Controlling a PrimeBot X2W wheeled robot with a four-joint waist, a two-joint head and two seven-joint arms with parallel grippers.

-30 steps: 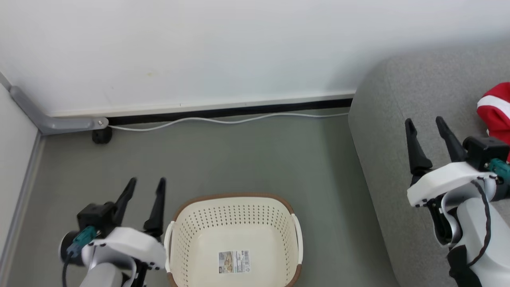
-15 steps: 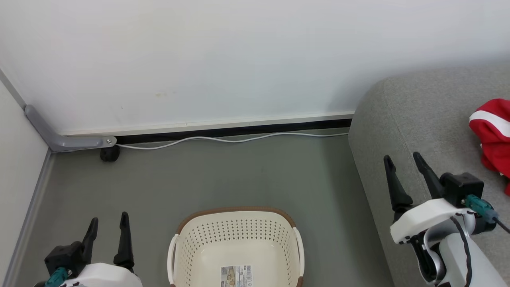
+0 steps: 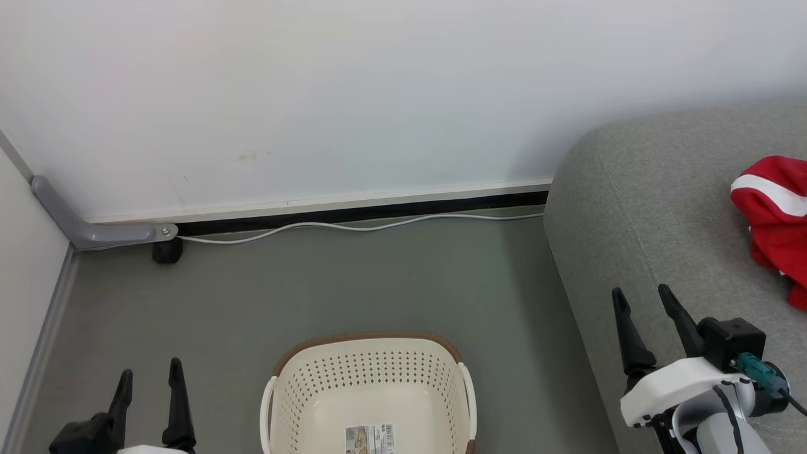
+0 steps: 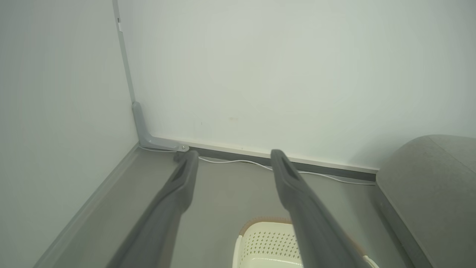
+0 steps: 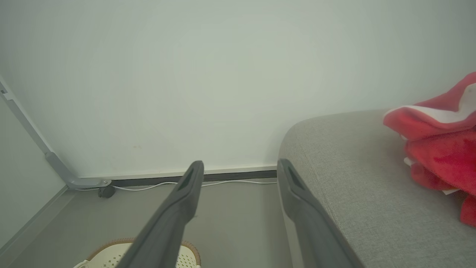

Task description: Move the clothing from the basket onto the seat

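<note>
The red clothing (image 3: 774,217) with a white stripe lies bunched on the grey seat (image 3: 656,208) at the right edge of the head view; the right wrist view has the clothing (image 5: 438,141) on the seat (image 5: 357,178) too. The cream basket (image 3: 369,391) with its brown rim stands on the floor at bottom centre, holding just a paper label (image 3: 371,439). My left gripper (image 3: 149,378) is open at the lower left, left of the basket. My right gripper (image 3: 642,297) is open over the seat's front left part, nothing between its fingers.
A white wall runs across the back, with a dark baseboard and a white cable (image 3: 353,226) along the floor. A grey bracket (image 3: 94,230) and a small black wheel (image 3: 167,252) sit in the left corner. Grey floor (image 3: 378,284) lies between basket and wall.
The head view has tilted up, so basket and floor sit lower in the picture. Both arms have drawn back toward the bottom edge, both grippers staying open.
</note>
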